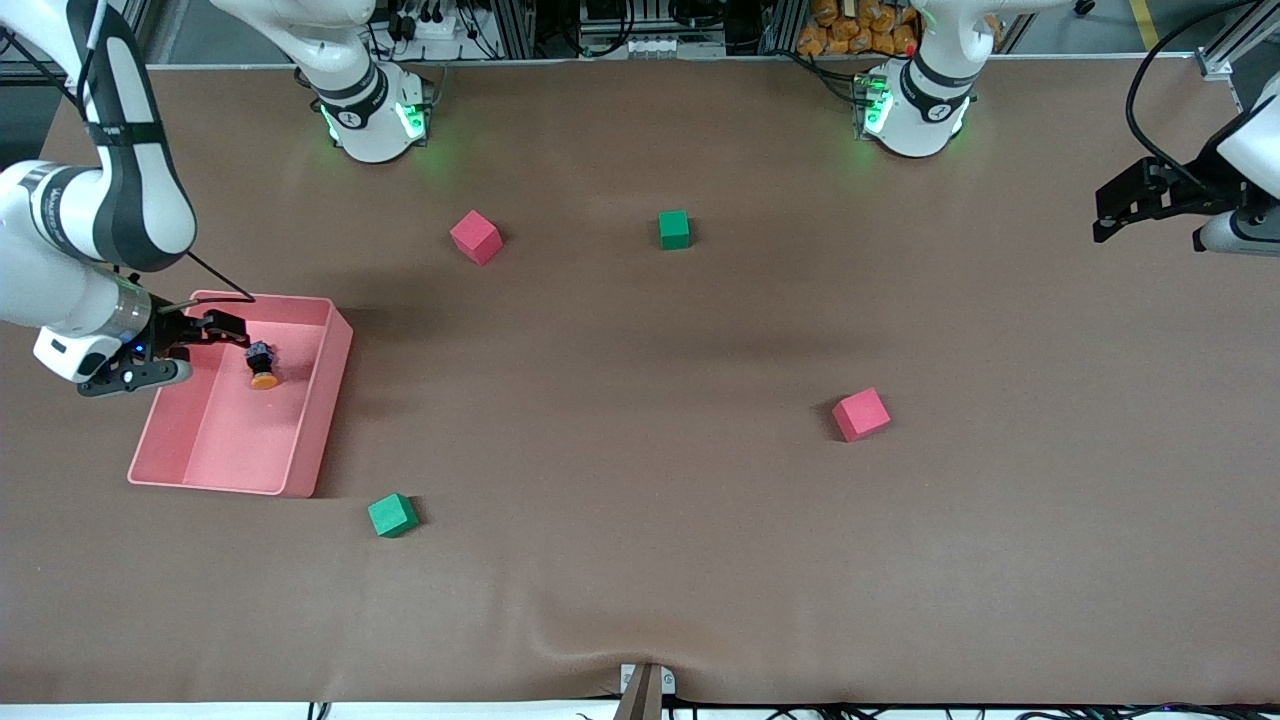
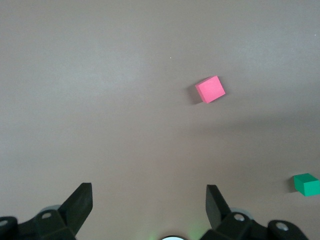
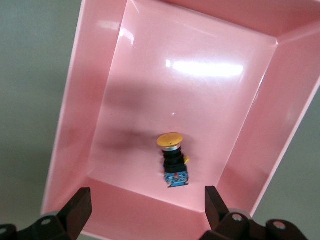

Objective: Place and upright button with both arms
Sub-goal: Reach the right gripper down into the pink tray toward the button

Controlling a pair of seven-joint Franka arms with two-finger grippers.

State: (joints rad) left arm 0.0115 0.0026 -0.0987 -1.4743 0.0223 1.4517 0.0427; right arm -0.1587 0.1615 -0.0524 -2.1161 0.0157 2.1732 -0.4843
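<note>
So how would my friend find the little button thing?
Look for the pink tray at the right arm's end of the table. Inside lies the button on its side. It is tiny and black with an orange cap, unlike the plain red and green cubes outside.

Counted on table: two red cubes (image 1: 475, 237) (image 1: 861, 414); two green cubes (image 1: 674, 229) (image 1: 392, 515); one pink tray (image 1: 300, 455); one button (image 1: 262, 365). Two arms, two grippers (image 1: 222, 329) (image 1: 1110, 212).

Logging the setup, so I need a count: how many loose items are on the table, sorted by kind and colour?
Red cubes: 2
Green cubes: 2
Pink tray: 1
Button: 1, lying in the tray
Total: 6
</note>
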